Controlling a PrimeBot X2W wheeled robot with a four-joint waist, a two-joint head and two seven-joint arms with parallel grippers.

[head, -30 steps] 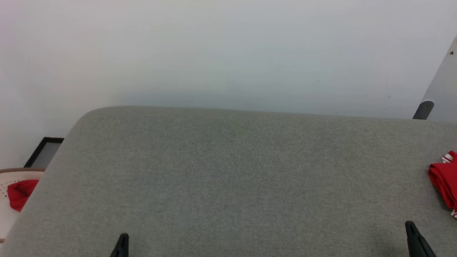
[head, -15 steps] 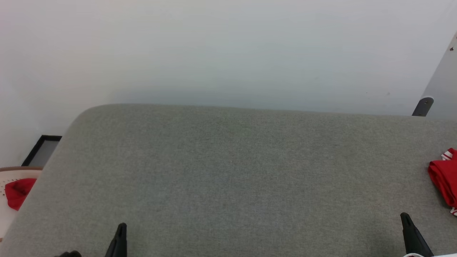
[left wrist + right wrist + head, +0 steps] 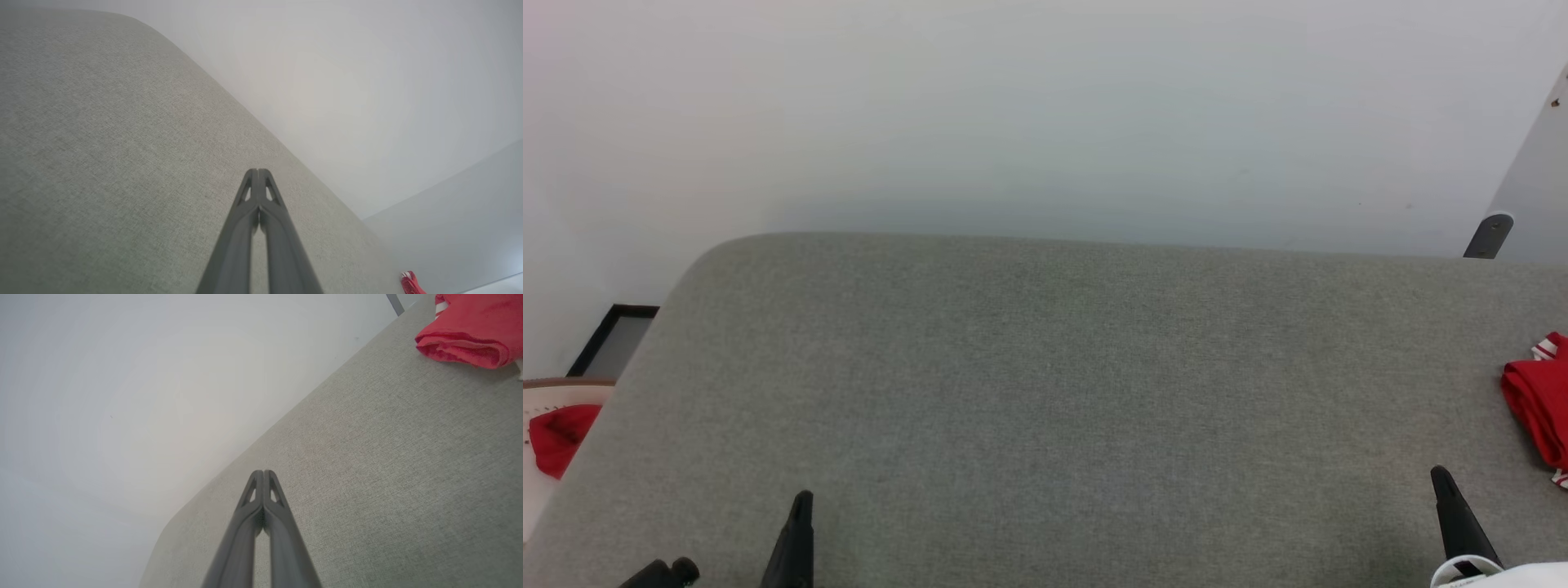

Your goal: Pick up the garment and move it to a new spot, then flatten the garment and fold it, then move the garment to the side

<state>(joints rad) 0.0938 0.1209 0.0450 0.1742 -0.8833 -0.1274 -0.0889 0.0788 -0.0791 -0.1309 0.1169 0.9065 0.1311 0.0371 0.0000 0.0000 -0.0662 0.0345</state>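
Garment: red, bunched into a rolled fold, with red-and-white striped trim at its far end; lying on the right end of the table, cut off by the edge of the head view.
Table: grey woven fabric top with a rounded far left corner.
Left end effector: closed, fingertips pressed together, gripping nothing; above the near left part of the table, well apart from the garment.
Right end effector: closed the same way, empty; above the near right part of the table, near the garment but not touching it.
Red cloth: small and plain, off the left edge of the table, lying on a pale round thing with a brown rim.
Black frame: just beyond the far left corner of the table.
Wall: plain white, behind the far edge of the table.
Grey post: behind the far right edge of the table.
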